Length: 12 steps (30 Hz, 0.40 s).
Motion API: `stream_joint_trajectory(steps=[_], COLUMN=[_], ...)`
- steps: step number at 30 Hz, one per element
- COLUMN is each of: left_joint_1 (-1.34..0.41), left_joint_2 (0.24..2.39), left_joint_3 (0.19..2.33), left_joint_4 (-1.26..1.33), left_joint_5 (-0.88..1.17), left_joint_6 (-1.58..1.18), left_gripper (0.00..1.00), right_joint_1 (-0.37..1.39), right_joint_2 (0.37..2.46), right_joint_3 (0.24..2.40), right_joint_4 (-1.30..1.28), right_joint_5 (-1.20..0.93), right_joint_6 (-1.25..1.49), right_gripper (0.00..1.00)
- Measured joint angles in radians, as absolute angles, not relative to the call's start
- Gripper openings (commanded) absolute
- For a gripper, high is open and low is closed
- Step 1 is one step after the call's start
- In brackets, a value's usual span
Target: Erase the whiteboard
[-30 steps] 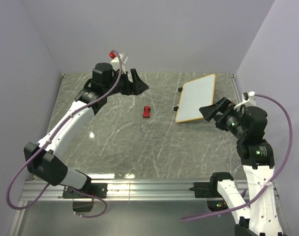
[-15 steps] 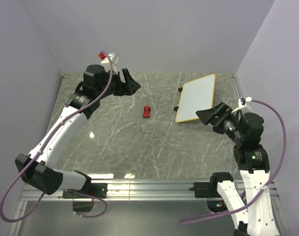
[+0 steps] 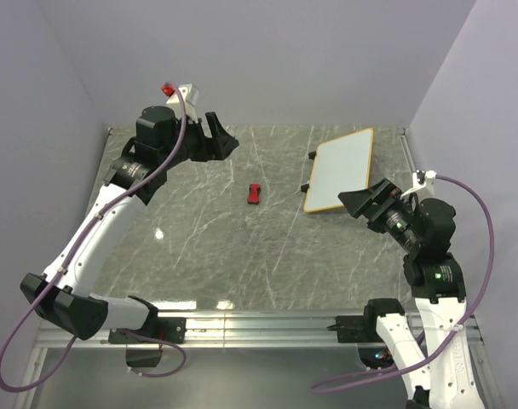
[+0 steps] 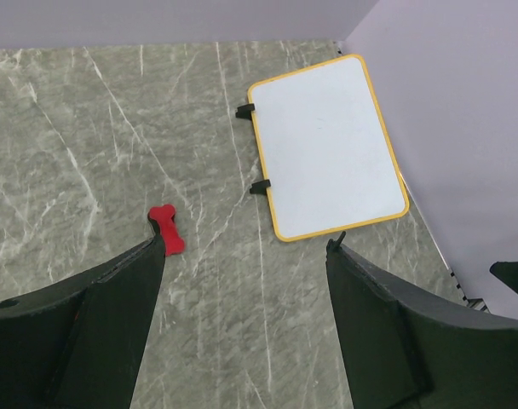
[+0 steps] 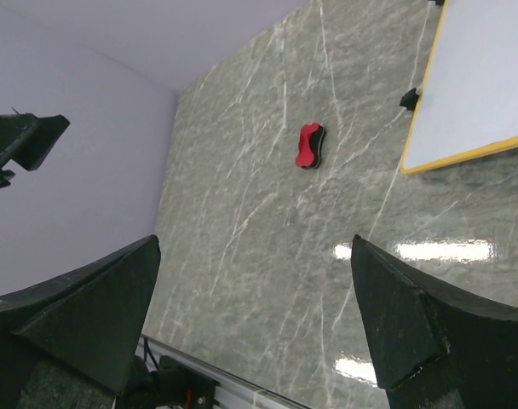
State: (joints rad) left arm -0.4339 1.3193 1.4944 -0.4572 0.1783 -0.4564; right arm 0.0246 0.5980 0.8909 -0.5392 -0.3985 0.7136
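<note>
The whiteboard [image 3: 341, 169] lies flat at the back right of the marble table, white with a yellow-orange frame and small black feet; its face shows no marks [image 4: 329, 146]. Only its near corner shows in the right wrist view [image 5: 480, 85]. A small red-and-black eraser block [image 3: 254, 193] sits on the table left of the board [image 4: 166, 228] [image 5: 309, 146]. My left gripper [image 3: 221, 141] hangs open high over the back left, with nothing between its fingers [image 4: 245, 247]. My right gripper [image 3: 362, 199] is open and empty just off the board's near right corner [image 5: 255, 247].
Lilac walls close in the table at the back and on both sides. A metal rail [image 3: 259, 324] with the arm bases runs along the near edge. Bare marble [image 3: 242, 247] spreads between the arms.
The left arm has drawn back to the left and risen, away from the eraser. The right arm has lowered and shifted slightly left near the board's corner. Board and eraser have not moved.
</note>
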Motion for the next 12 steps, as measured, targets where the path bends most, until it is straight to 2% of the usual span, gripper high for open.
stream_joint_trajectory(steps=[7,10,12], left_joint_1=[-0.434,-0.434,-0.434], left_joint_2=[1.319,1.317,1.312], left_joint_3=[1.504,1.504,1.504], left_joint_4=[-0.48,-0.496,-0.506], left_joint_5=[0.178,0.176,0.169], left_joint_6=[-0.456,-0.455,-0.449], left_gripper=[0.81,0.81,0.82], right_joint_1=[0.035,0.037,0.04], right_joint_2=[0.577,0.567,0.562], right_joint_3=[0.873,0.847,0.833], right_joint_4=[-0.535,-0.533,-0.531], right_joint_5=[-0.385,-0.383,-0.381], right_joint_6=[0.714,0.715,0.716], right_gripper=[1.0,0.96,1.0])
